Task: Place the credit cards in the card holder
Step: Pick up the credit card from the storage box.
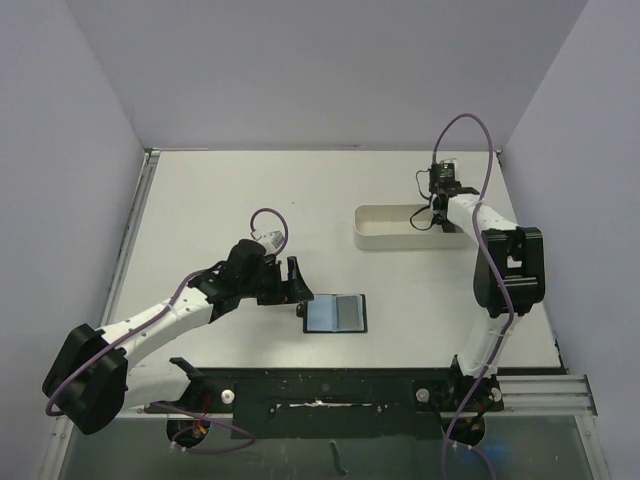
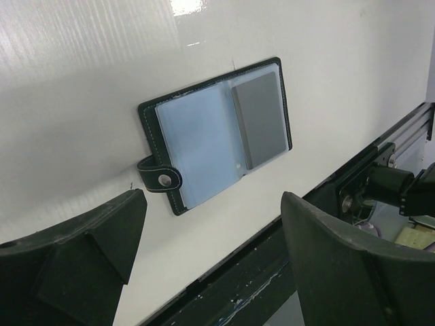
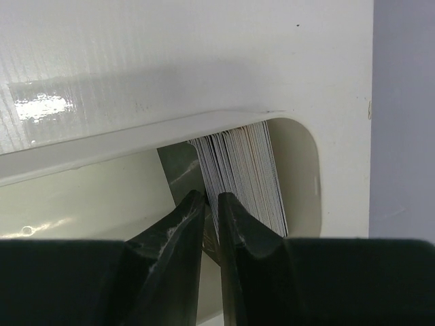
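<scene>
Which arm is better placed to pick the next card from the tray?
Right: the right gripper sits down in the white tray, jaws pinching the credit cards. The left gripper hovers open by the card holder.

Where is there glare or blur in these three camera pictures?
Left wrist: glare on the table above the card holder, left fingers soft. Right wrist: glare patch on the table, right fingers blurred, cards sharp. Top: even light.

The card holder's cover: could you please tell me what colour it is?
The card holder is black with pale stitching, clearest in the left wrist view.
</scene>
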Controlling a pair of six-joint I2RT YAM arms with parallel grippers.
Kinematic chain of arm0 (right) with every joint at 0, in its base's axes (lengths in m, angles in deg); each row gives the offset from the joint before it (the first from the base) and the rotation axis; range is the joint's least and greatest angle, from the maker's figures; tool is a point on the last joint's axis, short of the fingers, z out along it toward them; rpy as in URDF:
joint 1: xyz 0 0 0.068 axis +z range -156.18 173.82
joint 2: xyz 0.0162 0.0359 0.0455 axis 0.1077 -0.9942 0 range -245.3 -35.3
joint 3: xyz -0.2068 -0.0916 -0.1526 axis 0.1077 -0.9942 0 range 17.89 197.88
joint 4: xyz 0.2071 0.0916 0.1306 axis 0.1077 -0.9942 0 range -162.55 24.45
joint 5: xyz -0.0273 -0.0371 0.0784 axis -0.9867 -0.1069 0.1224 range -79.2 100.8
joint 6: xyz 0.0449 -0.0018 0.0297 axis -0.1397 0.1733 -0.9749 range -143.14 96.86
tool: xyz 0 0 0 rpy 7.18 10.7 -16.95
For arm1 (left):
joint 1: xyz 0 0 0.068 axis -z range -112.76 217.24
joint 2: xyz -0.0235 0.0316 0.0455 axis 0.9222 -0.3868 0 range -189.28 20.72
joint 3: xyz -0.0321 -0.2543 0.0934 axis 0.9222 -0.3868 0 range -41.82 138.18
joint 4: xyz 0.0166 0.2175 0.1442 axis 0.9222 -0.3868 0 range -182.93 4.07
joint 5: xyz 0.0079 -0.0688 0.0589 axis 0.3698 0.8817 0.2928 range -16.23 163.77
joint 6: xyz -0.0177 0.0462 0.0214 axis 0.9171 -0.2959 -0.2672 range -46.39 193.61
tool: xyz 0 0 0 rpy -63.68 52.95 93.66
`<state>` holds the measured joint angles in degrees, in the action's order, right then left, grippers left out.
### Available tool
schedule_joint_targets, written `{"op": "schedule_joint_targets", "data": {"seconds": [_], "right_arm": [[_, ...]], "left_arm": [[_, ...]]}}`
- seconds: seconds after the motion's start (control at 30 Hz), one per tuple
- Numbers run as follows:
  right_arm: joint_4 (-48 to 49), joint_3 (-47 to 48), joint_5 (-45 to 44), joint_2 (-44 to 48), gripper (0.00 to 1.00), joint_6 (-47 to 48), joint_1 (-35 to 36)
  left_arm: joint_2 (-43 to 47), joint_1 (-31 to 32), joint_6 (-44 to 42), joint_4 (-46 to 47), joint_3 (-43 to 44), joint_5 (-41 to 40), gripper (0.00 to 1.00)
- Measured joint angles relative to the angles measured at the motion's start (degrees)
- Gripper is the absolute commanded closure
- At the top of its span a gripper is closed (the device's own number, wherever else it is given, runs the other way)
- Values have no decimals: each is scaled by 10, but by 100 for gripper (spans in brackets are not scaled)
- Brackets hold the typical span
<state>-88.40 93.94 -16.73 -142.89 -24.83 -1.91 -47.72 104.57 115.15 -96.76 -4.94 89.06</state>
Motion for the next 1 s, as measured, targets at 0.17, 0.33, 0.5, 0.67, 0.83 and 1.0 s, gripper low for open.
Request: {"op": "schedule_joint_targets", "data": {"seconds": [0.17, 0.33, 0.5, 0.67, 0.83, 1.0], "right_arm": [[-4, 5, -8, 1, 91, 1, 3], [-10, 9, -10, 4, 100, 3, 7], [-28, 14, -5, 24, 100, 5, 15], [-52, 26, 13, 70, 100, 0, 34], [-86, 42, 33, 122, 100, -21, 71], [-116, 43, 54, 193, 100, -65, 127]], "left_arm": [[0, 0, 0, 3, -10, 2, 19], [0, 0, 1, 8, -11, 2, 19], [0, 0, 2, 9, -12, 2, 23], [0, 0, 2, 10, -18, 2, 26], [0, 0, 3, 11, -20, 2, 33], [-13, -2, 2, 8, -20, 2, 37]]}}
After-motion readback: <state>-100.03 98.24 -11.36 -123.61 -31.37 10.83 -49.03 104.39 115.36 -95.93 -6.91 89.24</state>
